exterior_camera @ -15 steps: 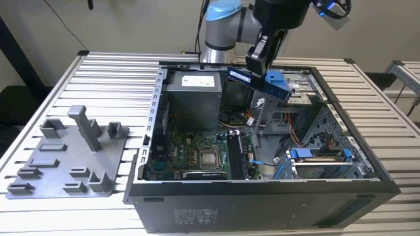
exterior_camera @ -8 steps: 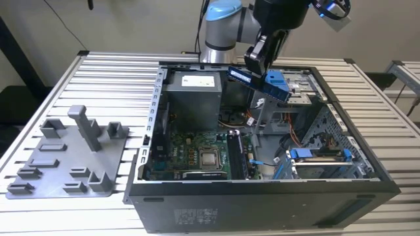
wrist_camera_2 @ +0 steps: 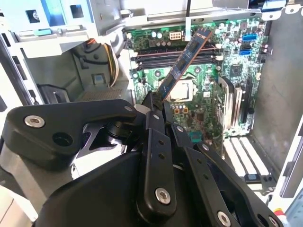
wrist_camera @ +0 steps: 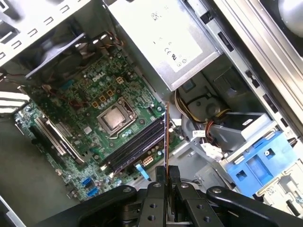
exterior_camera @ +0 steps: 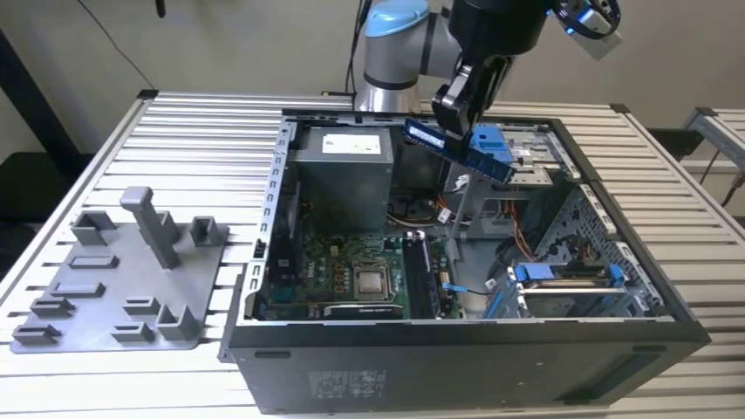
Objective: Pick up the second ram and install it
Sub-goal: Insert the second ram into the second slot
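In the exterior view the tool (exterior_camera: 444, 122) hangs over the open case (exterior_camera: 466, 371) on the worktop (exterior_camera: 187, 131), clamped near the middle of the ram (exterior_camera: 466, 155). The stick slopes down to the right, in the air above the case and clear of the board. A grey tray (exterior_camera: 117, 292) lies well apart from the tool, beside the case.

In the second wrist view the fingers (wrist_camera_2: 150, 105) pinch the ram (wrist_camera_2: 185, 62), which juts out from the tool over the motherboard (wrist_camera_2: 208, 99) and crosses above the slots (wrist_camera_2: 158, 54).

In the first wrist view the ram (wrist_camera: 165, 137) shows edge-on, held in the tool (wrist_camera: 165, 176), with the slots (wrist_camera: 135, 147) and processor (wrist_camera: 113, 118) beneath.
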Robot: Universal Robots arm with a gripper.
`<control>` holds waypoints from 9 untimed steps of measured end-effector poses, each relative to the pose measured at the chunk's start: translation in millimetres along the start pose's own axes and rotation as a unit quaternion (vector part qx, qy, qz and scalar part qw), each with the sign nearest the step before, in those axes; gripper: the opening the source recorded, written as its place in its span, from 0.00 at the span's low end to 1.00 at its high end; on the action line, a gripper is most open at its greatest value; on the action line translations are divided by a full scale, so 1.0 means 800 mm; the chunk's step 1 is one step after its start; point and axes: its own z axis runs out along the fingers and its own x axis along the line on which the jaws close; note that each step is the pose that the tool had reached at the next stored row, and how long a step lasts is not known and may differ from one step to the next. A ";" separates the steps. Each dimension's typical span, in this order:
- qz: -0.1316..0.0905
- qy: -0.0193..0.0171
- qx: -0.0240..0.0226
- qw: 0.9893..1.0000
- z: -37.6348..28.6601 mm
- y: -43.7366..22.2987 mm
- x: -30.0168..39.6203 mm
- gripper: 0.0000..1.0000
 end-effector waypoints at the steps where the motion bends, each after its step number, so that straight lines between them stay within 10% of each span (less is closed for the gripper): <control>1: 0.001 0.000 0.000 1.000 0.0004 -0.0004 0.0004 0.14; 9: 0.018 0.000 0.000 1.000 0.0035 -0.0015 0.0017 0.14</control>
